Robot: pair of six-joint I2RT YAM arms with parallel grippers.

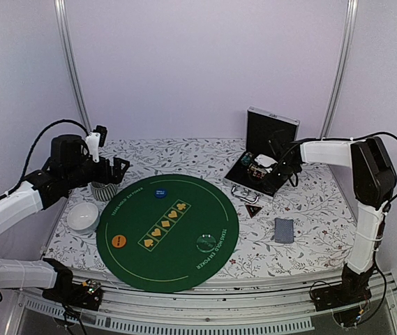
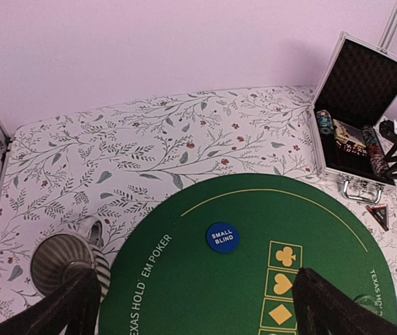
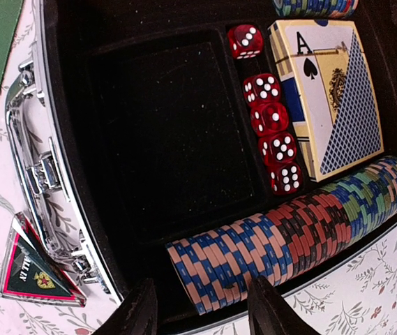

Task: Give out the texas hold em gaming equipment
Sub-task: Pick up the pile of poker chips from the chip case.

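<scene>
A round green poker mat [image 1: 167,234] carries a blue "small blind" disc [image 1: 160,192] [image 2: 222,237], an orange disc [image 1: 119,241] and a whitish disc [image 1: 205,243]. A grey-blue card deck [image 1: 284,229] and a dark red-edged triangle [image 1: 253,210] [image 3: 34,276] lie on the floral cloth to its right. Inside the open case [image 1: 261,171] a row of multicoloured poker chips [image 3: 289,230] lies on its side, beside several red dice [image 3: 271,118] and a boxed deck [image 3: 331,105]. My right gripper [image 3: 204,310] is open in the case, its fingers straddling the row's blue-and-orange end. My left gripper [image 2: 198,321] is wide open and empty, above the mat's left edge.
A striped cup [image 1: 104,190] [image 2: 62,262] stands just under my left gripper's left finger. A white bowl [image 1: 83,216] sits in front of the cup at the mat's left rim. The case's raised lid [image 1: 271,132] stands behind my right gripper.
</scene>
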